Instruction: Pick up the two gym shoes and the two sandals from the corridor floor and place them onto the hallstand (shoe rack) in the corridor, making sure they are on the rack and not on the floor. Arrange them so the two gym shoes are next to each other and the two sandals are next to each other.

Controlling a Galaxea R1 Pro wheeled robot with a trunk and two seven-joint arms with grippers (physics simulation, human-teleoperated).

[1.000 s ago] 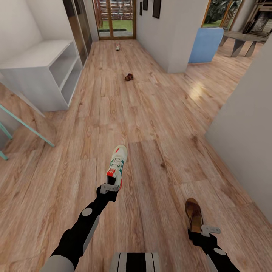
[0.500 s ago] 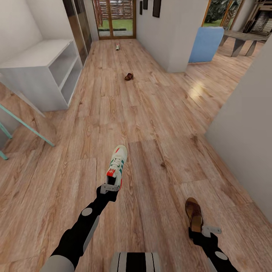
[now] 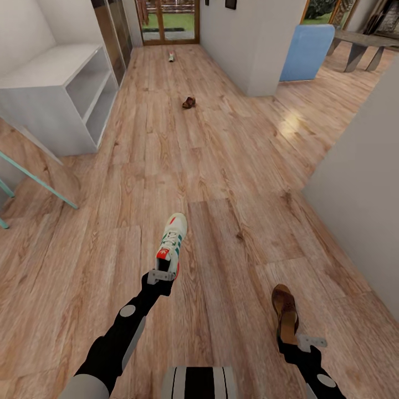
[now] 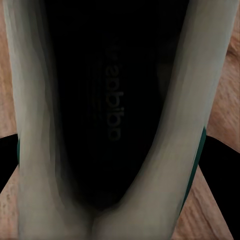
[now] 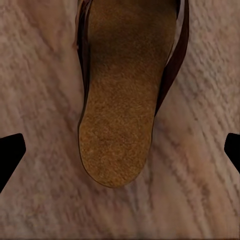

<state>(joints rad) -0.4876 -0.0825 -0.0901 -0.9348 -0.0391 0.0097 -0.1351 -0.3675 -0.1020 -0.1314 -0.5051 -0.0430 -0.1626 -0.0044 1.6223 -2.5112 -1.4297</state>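
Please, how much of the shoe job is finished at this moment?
Done: nothing; no shoe sits on the hallstand. In hand: the left tool holds the near gym shoe by its heel; the right tool is at the near sandal, grip unclear. Left: the far sandal and far gym shoe lie on the corridor floor; then pairing all four.

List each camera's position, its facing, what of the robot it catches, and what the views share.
Head view: high on the robot, facing forward and down the corridor floor; both arms, left pincer at the gym shoe, right pincer at the sandal.
Left wrist view: near that pincer, looking into the gym shoe; dark fingertips.
Right wrist view: looking down on the sandal; dark fingertips.
Shared: each shoe appears in the head view.
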